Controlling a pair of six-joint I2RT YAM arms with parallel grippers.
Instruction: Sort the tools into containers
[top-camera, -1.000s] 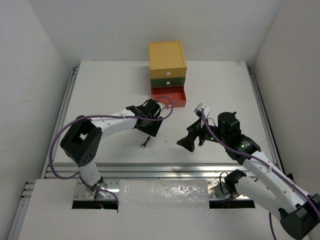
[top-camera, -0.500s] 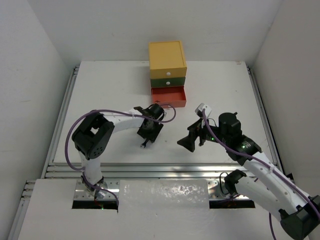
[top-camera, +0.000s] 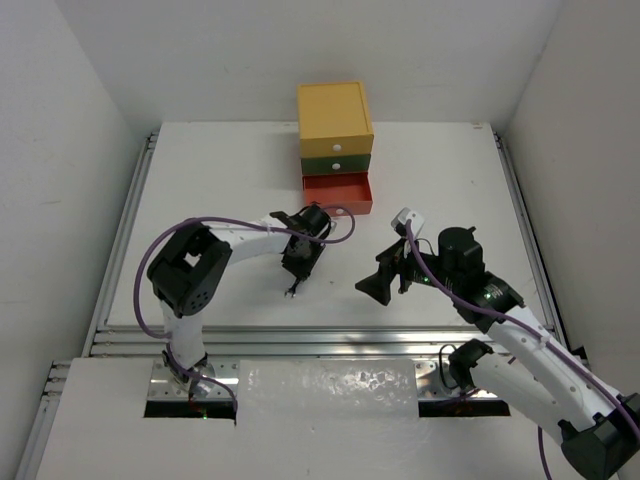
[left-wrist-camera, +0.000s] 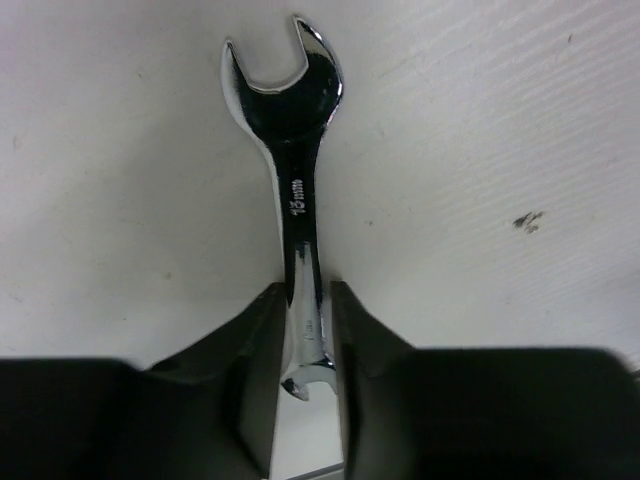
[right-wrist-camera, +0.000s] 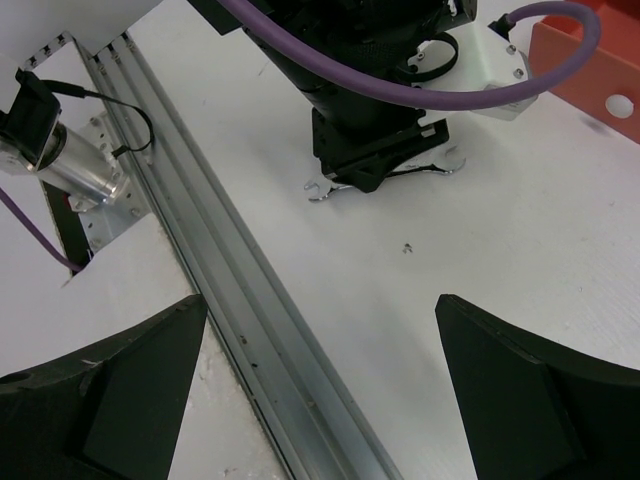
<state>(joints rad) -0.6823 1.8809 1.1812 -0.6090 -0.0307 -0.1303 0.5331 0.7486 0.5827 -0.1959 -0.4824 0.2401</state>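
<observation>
The silver wrench (left-wrist-camera: 296, 170) lies flat on the white tabletop (top-camera: 200, 180), just below the middle of the overhead view and well short of the chest of drawers (top-camera: 336, 140) at upper centre. The left jaws stand narrow, pinching its shank near the lower end. This looks like the pick-up step. Next, the wrench needs lifting clear and carrying up the frame to the red drawer (top-camera: 338, 192), which stands pulled out. The right jaws gape wide and empty at lower right.
</observation>
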